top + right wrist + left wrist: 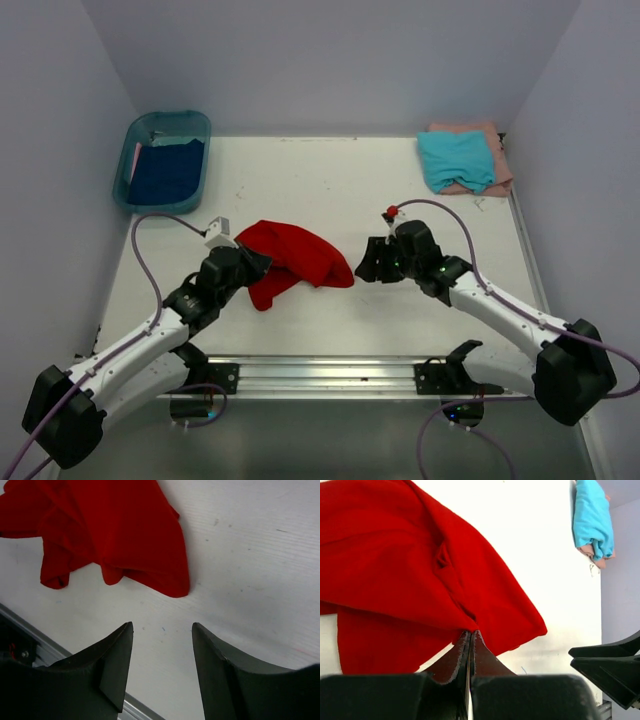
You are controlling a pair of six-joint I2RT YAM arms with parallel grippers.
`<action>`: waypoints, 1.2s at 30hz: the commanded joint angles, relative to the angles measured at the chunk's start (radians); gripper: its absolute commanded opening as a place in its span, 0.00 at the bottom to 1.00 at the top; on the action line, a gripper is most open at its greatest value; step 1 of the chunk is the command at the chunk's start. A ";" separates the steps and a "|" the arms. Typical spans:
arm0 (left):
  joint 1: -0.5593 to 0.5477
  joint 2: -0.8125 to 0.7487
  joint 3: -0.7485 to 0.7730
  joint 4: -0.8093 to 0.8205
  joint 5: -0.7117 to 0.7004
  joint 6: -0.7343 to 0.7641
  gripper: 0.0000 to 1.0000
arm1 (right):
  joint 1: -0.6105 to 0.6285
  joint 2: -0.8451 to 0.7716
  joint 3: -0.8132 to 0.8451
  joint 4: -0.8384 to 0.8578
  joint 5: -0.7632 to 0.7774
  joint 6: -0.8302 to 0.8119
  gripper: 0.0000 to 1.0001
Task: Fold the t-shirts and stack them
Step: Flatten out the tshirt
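Left gripper [470,636] pressed together, pinching the near edge of the red t-shirt [297,256], which lies crumpled mid table [330,190]. Right gripper [162,630] spread, empty, just right of its corner. Risk: the thin pinch slips on lift, or the right gripper grabs doubled layers and the fold bunches.

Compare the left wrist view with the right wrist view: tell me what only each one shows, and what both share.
Left wrist only: the left gripper, shut and pinching an edge of the red t-shirt; the teal t-shirt lying on the pink t-shirt far off. Right wrist only: the gap of the open right gripper, with nothing in it. Both: the metal rail; the red t-shirt, crumpled on the white table.
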 commanded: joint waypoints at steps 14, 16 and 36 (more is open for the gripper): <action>-0.017 -0.009 0.513 -0.216 0.074 0.227 0.00 | 0.162 0.209 0.265 0.056 -0.020 -0.063 0.24; -0.015 0.046 0.659 -0.240 0.123 0.275 0.00 | 0.162 0.189 0.275 0.036 -0.014 -0.071 0.24; -0.017 0.143 0.829 -0.297 0.165 0.337 0.00 | 0.228 0.252 0.285 0.143 -0.126 -0.014 0.61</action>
